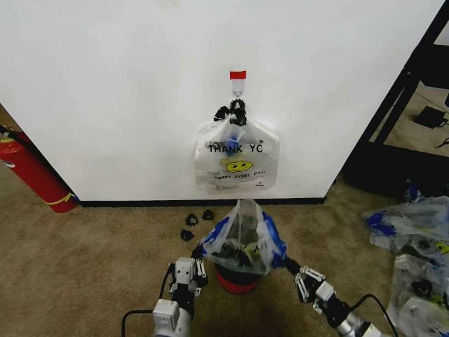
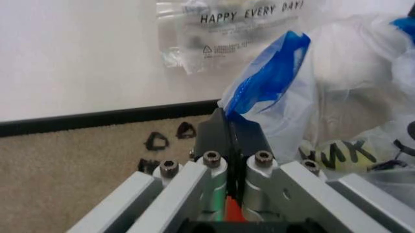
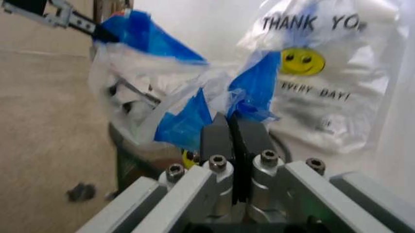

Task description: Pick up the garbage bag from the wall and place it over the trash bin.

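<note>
Garbage bag (image 1: 242, 235) is draped over the trash bin (image 1: 236, 279) in front of me, near the wall (image 1: 126, 91). I've got my left gripper (image 1: 201, 250) pinched on its left blue handle, right gripper (image 1: 287, 265) clamped on the right one. More bags hang on the hook (image 1: 238, 90).

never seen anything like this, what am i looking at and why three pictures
It is a two-armed robot lining a bin. The wide picture comes from its head camera; the other two come from cameras on its wrists.

By the white wall, a small red trash bin stands on carpet. The left gripper and right gripper each pinch a blue handle of the garbage bag, fingers shut, spreading it over the bin.

More bags hang from a hook. Black clips lie on the carpet, a fire extinguisher stands to the left, and loose bags lie to the right.
</note>
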Robot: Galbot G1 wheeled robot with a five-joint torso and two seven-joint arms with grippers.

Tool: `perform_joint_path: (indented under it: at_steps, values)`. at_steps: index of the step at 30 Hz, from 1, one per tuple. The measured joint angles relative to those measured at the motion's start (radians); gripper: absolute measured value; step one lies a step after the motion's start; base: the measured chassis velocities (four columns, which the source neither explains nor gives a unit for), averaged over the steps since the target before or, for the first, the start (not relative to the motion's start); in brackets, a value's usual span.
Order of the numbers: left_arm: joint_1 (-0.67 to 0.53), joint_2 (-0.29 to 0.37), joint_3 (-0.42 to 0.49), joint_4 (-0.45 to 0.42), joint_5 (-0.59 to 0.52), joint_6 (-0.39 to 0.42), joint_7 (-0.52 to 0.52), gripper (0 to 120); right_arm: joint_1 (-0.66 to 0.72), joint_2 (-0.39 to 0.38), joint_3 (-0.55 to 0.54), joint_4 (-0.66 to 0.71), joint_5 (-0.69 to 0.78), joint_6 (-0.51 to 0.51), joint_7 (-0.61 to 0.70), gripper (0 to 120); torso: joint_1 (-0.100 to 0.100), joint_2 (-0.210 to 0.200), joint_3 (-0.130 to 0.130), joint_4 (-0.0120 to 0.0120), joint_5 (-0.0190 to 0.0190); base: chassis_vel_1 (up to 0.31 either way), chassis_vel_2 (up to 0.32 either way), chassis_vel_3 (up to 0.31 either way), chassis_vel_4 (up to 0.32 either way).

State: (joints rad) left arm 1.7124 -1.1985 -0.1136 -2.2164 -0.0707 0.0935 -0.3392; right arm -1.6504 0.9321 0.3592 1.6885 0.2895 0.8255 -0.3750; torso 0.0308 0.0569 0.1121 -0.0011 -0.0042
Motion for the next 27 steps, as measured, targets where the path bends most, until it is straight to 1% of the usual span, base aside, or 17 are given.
perform_joint_path:
  at_steps: [3,7,11,17,21,24,27]
  values:
    - [0.003,0.012,-0.005,0.029,0.032,-0.002,-0.001,0,-0.010,-0.001,0.002,-0.035,0.000,0.000,-0.003,0,0.000,0.000,0.000,0.0000,0.0001,0.000,0.000,0.000,0.000]
    - [-0.002,0.016,-0.008,0.064,0.047,-0.002,-0.007,0,-0.001,0.007,-0.002,-0.069,0.004,-0.001,-0.003,0,0.000,0.000,0.000,0.0000,0.0000,0.000,0.000,0.000,0.000]
    - [-0.018,0.012,-0.007,0.127,0.063,0.005,-0.016,0,0.049,0.043,-0.015,-0.154,0.009,-0.001,-0.005,0,0.000,0.000,0.000,0.0003,0.0002,0.000,0.000,0.000,0.000]
    - [-0.025,0.005,0.008,0.161,0.086,0.010,-0.016,0,0.082,0.078,-0.028,-0.219,0.013,-0.002,-0.023,0,0.000,0.000,0.000,0.0002,0.0003,0.000,0.000,0.000,0.000]
    - [-0.029,-0.001,0.019,0.179,0.102,0.001,-0.012,0,0.097,0.094,-0.030,-0.251,0.017,-0.002,-0.037,0,0.000,0.000,0.000,0.0001,0.0000,0.000,0.000,0.000,0.000]
    - [-0.041,-0.016,0.034,0.213,0.123,-0.014,-0.010,0,0.122,0.123,-0.033,-0.309,0.030,-0.002,-0.069,0,0.000,0.000,0.000,0.0000,0.0003,0.000,0.000,0.000,0.000]
    - [-0.067,-0.035,0.038,0.249,0.139,-0.035,-0.010,0,0.150,0.148,-0.043,-0.347,0.055,-0.002,-0.070,0,0.000,0.000,0.000,0.0001,0.0006,0.000,0.000,0.000,0.000]
